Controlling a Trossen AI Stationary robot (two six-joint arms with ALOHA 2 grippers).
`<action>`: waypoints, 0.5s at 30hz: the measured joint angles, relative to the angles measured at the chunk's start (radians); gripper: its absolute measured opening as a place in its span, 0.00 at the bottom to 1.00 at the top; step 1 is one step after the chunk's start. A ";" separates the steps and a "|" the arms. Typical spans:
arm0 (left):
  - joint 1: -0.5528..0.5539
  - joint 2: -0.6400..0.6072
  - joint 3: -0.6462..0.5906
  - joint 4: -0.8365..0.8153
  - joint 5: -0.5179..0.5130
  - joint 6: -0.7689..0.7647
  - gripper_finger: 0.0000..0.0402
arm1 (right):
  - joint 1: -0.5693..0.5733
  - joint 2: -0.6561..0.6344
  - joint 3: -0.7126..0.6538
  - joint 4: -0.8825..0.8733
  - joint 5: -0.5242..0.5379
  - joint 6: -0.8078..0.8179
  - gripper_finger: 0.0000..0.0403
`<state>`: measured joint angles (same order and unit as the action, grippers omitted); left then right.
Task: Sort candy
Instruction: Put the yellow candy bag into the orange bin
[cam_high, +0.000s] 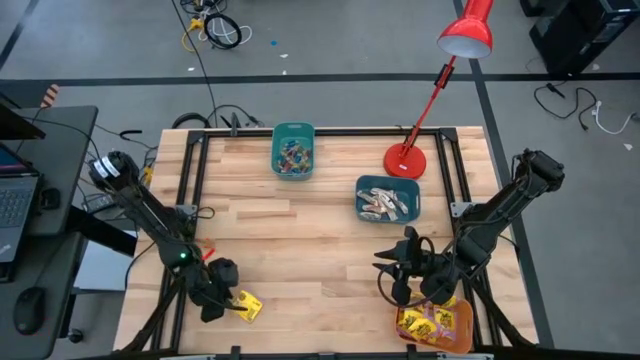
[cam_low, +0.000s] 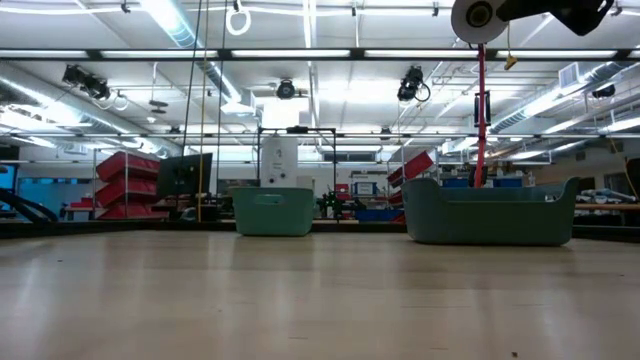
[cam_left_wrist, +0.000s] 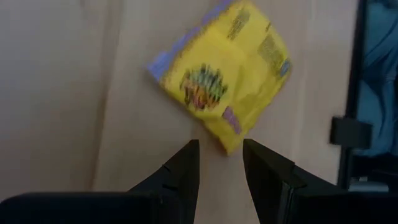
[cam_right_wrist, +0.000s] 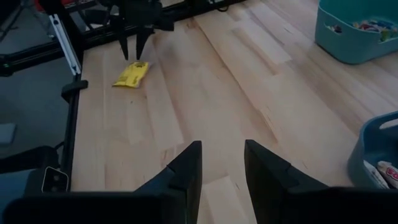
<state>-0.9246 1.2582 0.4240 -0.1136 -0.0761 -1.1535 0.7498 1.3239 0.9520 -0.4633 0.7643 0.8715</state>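
Note:
A square yellow candy packet with dark print lies flat on the wooden table near its front left corner. My left gripper is open and slants down just short of the packet. Its fingertips stand on either side of the packet's nearest corner without plainly touching it. My right gripper is open and holds nothing. It hangs above the table at the front right, beside an orange bin that holds more yellow packets. From the right wrist view the left gripper and the packet show far off.
A teal bin of small coloured pieces stands at the far middle. A second teal bin with pale sticks stands right of centre. A red desk lamp rises at the far right. A black frame edges the table. Bare wood lies between the arms.

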 joint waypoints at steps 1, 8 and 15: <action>-0.004 0.018 0.000 0.008 0.011 -0.003 0.31 | 0.000 0.000 0.000 0.000 0.000 0.000 0.27; -0.009 0.089 0.002 0.068 0.004 -0.004 0.31 | 0.000 0.000 0.000 0.000 0.000 0.000 0.26; -0.009 0.094 0.003 0.065 -0.017 -0.006 0.31 | 0.000 0.000 0.000 0.007 0.000 -0.005 0.26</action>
<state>-0.9337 1.3521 0.4267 -0.0481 -0.0928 -1.1599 0.7498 1.3239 0.9520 -0.4563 0.7643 0.8667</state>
